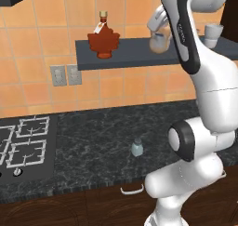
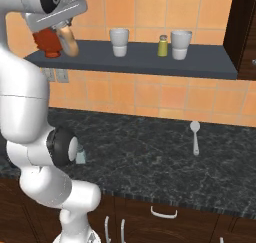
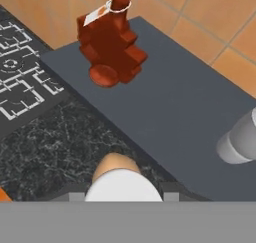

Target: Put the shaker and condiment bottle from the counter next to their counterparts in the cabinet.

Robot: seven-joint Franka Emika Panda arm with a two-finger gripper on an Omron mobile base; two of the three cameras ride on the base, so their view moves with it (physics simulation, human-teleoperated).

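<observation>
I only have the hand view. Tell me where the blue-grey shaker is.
Observer: The shaker stands upright on the counter, to the right of the stove, just left of the arm's base.
Operator: Now find its counterpart on the shelf.
Observer: The yellow-green shaker stands on the cabinet between the left cup and the right cup, closer to the right one.
Operator: Report anything else on the counter.
Observer: A spoon lies flat on the counter, roughly below the right cup.
</observation>
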